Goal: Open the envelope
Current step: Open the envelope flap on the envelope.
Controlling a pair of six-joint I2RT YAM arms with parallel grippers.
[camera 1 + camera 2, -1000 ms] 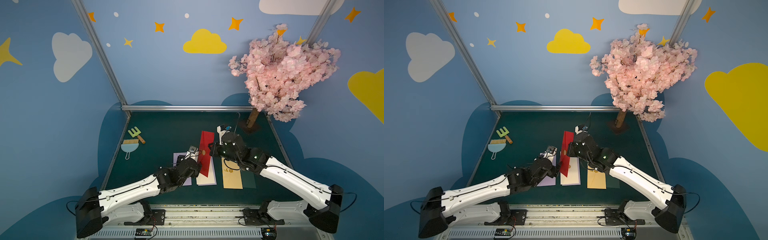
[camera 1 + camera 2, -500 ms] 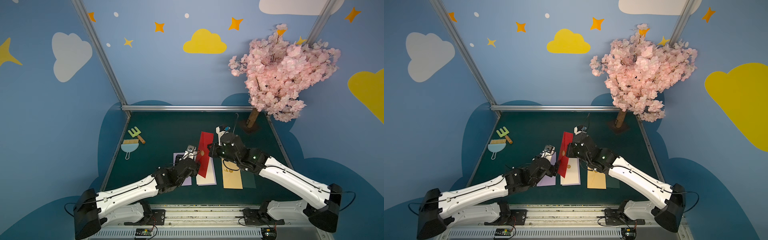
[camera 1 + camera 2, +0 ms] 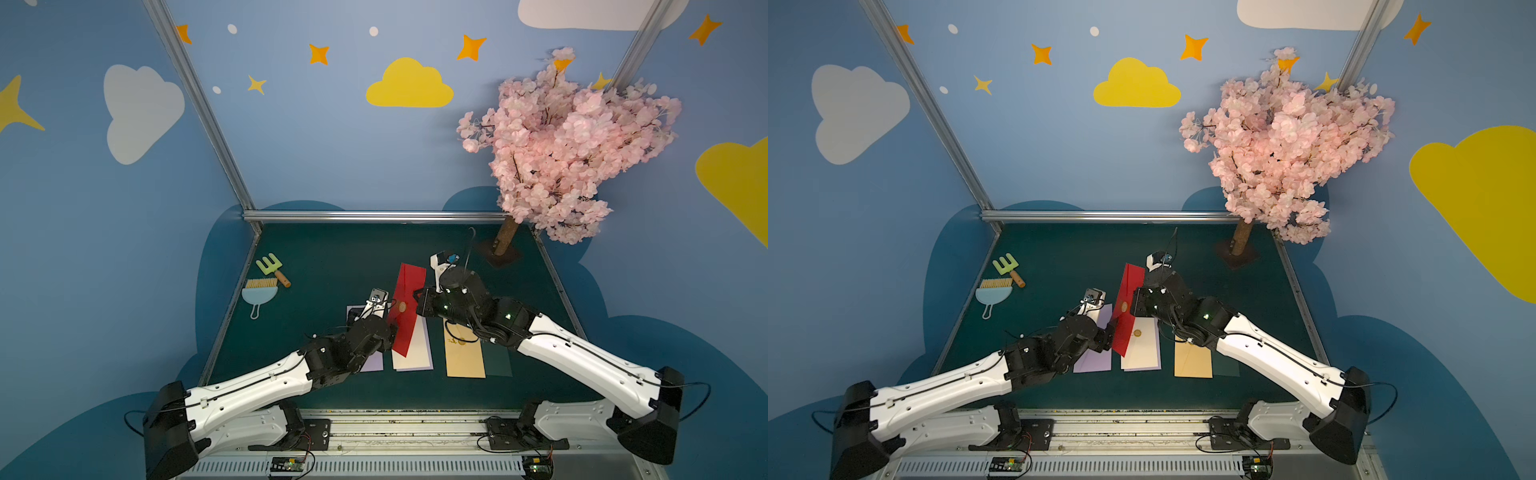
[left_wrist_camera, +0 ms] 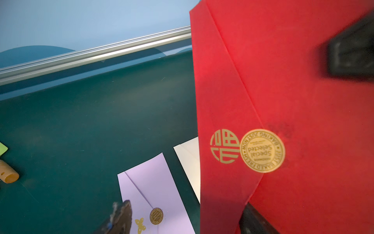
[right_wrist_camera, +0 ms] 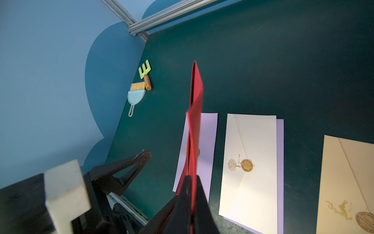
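Grip on the red envelope (image 3: 409, 309), flap side out, seal unbroken.

In a top view your right pincer (image 3: 417, 296) is clenched on one long edge of the red envelope. It holds it on edge above the bench (image 3: 332, 257) and the cream envelope (image 3: 419, 353), probably so the flap faces your left pincer (image 3: 390, 322).
Left wrist view: the gold seal (image 4: 262, 151) pins the flap's tip. Your left pincer is spread wide and grasps nothing, with one finger (image 4: 257, 220) just below the seal; you cannot tell whether it touches.
Right wrist view: the red envelope shows edge-on, nipped between shut jaws, with the lilac envelope (image 5: 204, 131) flat beneath.
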